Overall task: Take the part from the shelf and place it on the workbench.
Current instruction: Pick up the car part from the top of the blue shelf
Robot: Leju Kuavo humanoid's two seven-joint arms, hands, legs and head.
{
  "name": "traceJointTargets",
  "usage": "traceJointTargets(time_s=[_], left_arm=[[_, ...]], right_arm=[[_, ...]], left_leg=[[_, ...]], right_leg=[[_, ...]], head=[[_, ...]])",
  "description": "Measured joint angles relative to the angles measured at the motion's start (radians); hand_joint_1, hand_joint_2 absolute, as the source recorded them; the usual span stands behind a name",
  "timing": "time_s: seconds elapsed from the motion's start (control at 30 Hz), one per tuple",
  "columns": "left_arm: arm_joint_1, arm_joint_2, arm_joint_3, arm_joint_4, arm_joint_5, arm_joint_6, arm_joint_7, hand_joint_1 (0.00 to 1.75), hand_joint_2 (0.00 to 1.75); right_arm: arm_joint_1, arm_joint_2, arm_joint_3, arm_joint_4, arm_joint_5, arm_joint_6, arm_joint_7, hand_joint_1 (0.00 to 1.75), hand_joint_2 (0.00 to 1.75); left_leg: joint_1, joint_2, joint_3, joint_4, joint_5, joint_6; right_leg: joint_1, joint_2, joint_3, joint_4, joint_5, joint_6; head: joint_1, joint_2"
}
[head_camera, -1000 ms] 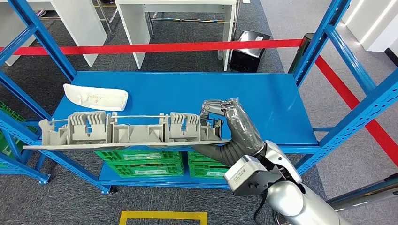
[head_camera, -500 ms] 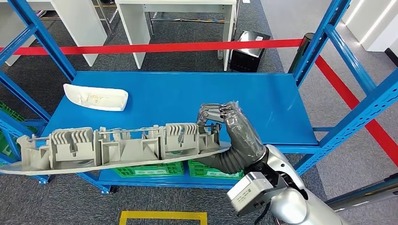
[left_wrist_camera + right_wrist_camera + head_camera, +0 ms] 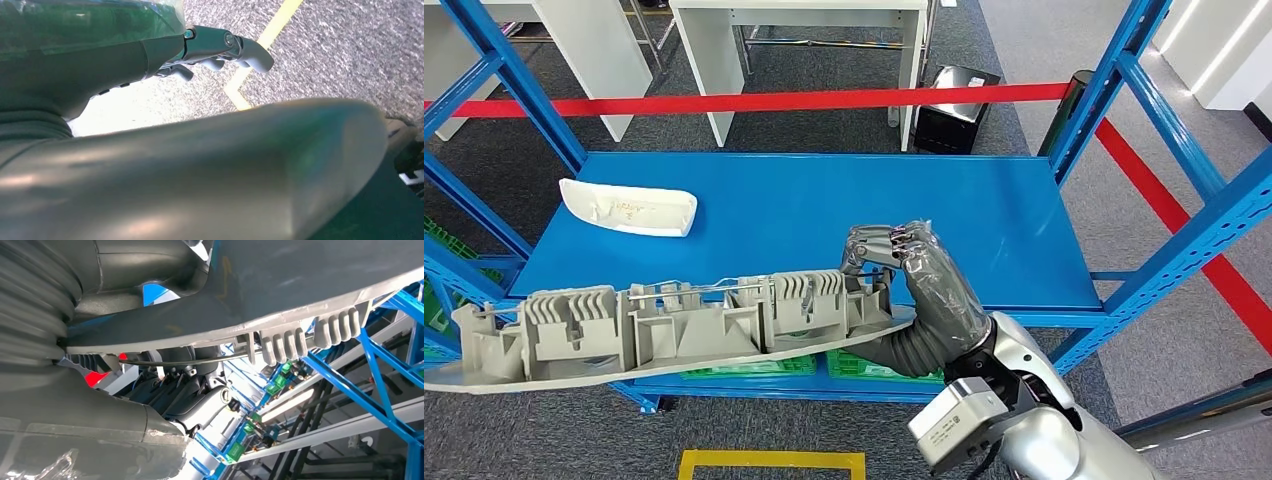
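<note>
The part [image 3: 664, 325] is a long grey plastic moulding with ribbed clips along its top. My right hand [image 3: 904, 265] grips its right end, fingers curled over the upper edge. The part slopes down to the left in front of the blue shelf's [image 3: 984, 220] front edge, its left end reaching far out to the left over the floor. In the right wrist view the part's [image 3: 310, 285] underside runs across above my right hand's dark fingers [image 3: 190, 395]. My left hand [image 3: 225, 47] hangs over the carpet, its fingers loosely bent and holding nothing.
A white curved part [image 3: 628, 207] lies at the shelf's left rear. Green crates [image 3: 874, 365] sit on the lower shelf. Blue uprights [image 3: 1114, 90] frame the sides. A red barrier tape [image 3: 774, 100] and white tables [image 3: 724, 50] stand behind. A yellow floor line [image 3: 769, 460] lies near me.
My right hand has drawn the part off the shelf toward me; the part's left end has swung down and left, past the shelf's front edge.
</note>
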Motion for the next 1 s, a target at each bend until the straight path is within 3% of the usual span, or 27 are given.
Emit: traceJointTargets(time_s=[0.73, 1.0], left_arm=[[0.007, 0.000, 0.039, 0.000, 0.054, -0.025, -0.033, 0.00, 1.75], [0.010, 0.001, 0.046, 0.000, 0.063, -0.037, -0.032, 0.00, 1.75]], right_arm=[[0.007, -0.003, 0.006, -0.003, -0.011, -0.009, 0.020, 1.75, 1.75], [0.027, -0.009, 0.009, -0.020, 0.013, -0.026, 0.046, 1.75, 1.75]], left_leg=[[-0.001, 0.000, 0.000, 0.000, 0.000, 0.001], [-0.009, 0.000, -0.001, 0.005, -0.001, 0.011]], right_leg=[[-0.002, 0.000, 0.000, -0.001, 0.001, 0.001], [-0.010, 0.000, 0.000, -0.002, 0.004, 0.010]], head=[[0.000, 0.000], [0.000, 0.000]])
